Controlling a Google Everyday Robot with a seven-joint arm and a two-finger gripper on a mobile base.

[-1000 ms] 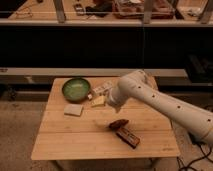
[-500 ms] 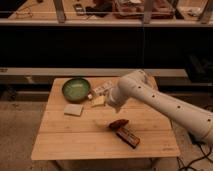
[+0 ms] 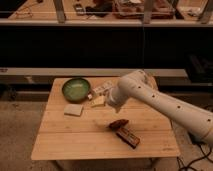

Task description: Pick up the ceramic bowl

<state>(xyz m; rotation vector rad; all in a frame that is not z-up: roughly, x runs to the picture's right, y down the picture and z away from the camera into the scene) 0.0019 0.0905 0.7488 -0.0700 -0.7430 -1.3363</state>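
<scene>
**Clutter beside the bowl worried me**

The ceramic bowl (image 3: 76, 89) sat at the surface's (image 3: 60, 142) far left corner. The hand (image 3: 109, 96) was just to its right, wide or narrow I could not tell. I judged a reach might shove the two pale packets (image 3: 98, 101) into the bowl, or slip off its glossy rim. I counted one bowl, one pale square (image 3: 73, 109) and two brown bars (image 3: 128, 136).
</scene>
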